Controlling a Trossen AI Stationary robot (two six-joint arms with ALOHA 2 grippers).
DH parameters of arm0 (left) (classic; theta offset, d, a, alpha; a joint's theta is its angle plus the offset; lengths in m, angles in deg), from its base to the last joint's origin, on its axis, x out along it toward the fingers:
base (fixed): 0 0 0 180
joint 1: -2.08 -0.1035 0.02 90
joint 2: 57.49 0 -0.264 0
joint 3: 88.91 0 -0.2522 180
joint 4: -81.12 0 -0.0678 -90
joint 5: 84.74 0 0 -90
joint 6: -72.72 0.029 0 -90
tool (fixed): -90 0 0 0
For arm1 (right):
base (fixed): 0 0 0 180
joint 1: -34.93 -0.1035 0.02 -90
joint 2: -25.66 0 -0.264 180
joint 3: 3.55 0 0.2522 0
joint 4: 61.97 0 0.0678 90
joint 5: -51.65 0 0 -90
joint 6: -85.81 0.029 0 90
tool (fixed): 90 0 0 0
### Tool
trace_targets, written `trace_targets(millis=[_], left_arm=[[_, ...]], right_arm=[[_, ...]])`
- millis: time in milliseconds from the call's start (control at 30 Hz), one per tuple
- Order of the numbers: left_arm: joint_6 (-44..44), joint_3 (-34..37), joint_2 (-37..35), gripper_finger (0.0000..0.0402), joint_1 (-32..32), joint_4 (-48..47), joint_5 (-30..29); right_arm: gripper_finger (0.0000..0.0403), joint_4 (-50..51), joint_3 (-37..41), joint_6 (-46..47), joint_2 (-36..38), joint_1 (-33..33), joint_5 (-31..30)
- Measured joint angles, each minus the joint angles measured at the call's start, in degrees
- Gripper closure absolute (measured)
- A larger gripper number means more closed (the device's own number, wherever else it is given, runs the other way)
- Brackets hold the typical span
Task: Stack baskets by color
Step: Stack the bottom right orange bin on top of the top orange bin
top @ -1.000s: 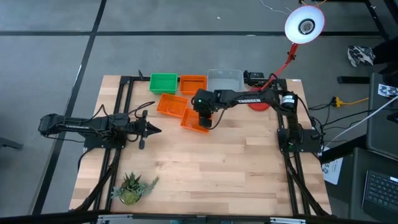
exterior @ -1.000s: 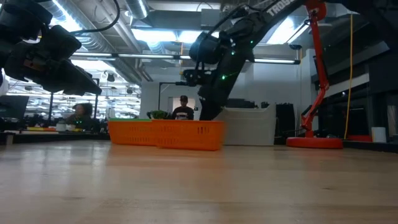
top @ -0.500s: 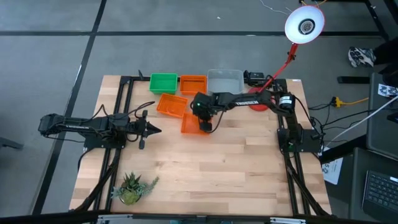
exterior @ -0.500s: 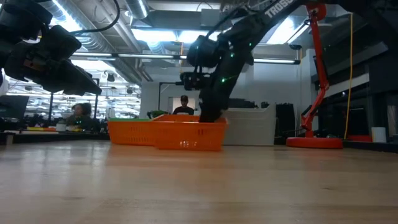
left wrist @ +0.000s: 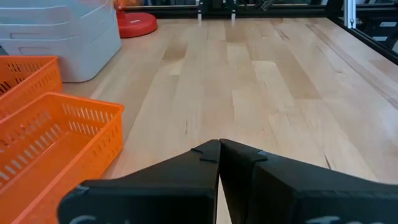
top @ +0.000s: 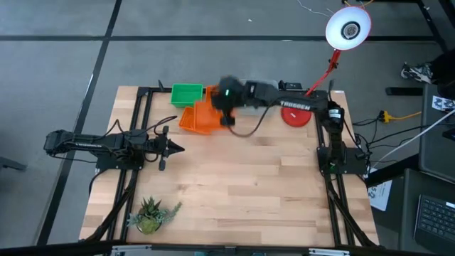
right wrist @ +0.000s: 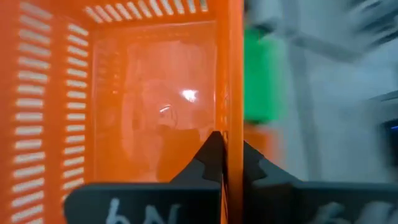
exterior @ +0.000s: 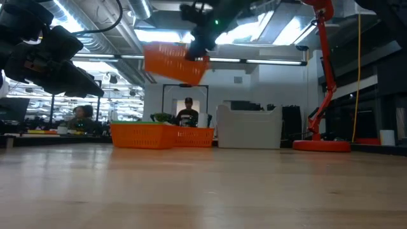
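Orange basket [exterior: 175,62] now airborne in right hand [exterior: 198,46]

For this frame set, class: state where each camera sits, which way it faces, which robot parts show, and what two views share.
High view: overhead, facing down on the table; both arms.
Low view: table height, facing the room; right pincer lifting an orange basket.
Left wrist view: behind the shut left pincer, facing across the table.
Right wrist view: behind the right pincer, clamped on the basket wall.
Shared: low and right wrist views show the lifted orange basket.
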State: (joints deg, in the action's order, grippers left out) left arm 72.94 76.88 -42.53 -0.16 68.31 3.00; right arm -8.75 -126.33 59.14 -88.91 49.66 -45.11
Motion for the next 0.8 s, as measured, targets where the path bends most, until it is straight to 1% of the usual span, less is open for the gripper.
trace_targets(millis=[67,167,267,400,533,633,800], left_arm=[[0.01,0.0,0.0,0.0401,0.02,0.0,0.0],[-0.01,0.0,0.0,0.0401,0.02,0.0,0.0],[-0.01,0.0,0.0,0.0401,0.02,0.0,0.0],[0.01,0.0,0.0,0.0401,0.02,0.0,-0.02],[0.01,0.0,0.0,0.0401,0.01,-0.02,0.0],[0.01,0.0,0.0,0.0401,0.02,0.0,0.0],[0.01,0.0,0.0,0.0401,0.01,-0.01,0.0]], right_arm=[[0.0402,-2.59,-3.93,-3.21,0.0,1.95,-1.13],[0.0402,-7.69,-8.37,-6.34,-0.23,5.21,-0.92],[0.0402,-10.89,-11.06,-7.02,-1.21,8.59,0.0],[0.0403,-11.43,-12.73,-6.87,-4.06,13.09,6.17],[0.0403,-11.17,-12.75,-8.03,-8.19,16.43,8.9],[0.0403,-10.03,-12.58,-8.77,-11.67,17.98,9.72],[0.0403,-10.28,-12.58,-9.89,-15.74,18.45,9.87]])
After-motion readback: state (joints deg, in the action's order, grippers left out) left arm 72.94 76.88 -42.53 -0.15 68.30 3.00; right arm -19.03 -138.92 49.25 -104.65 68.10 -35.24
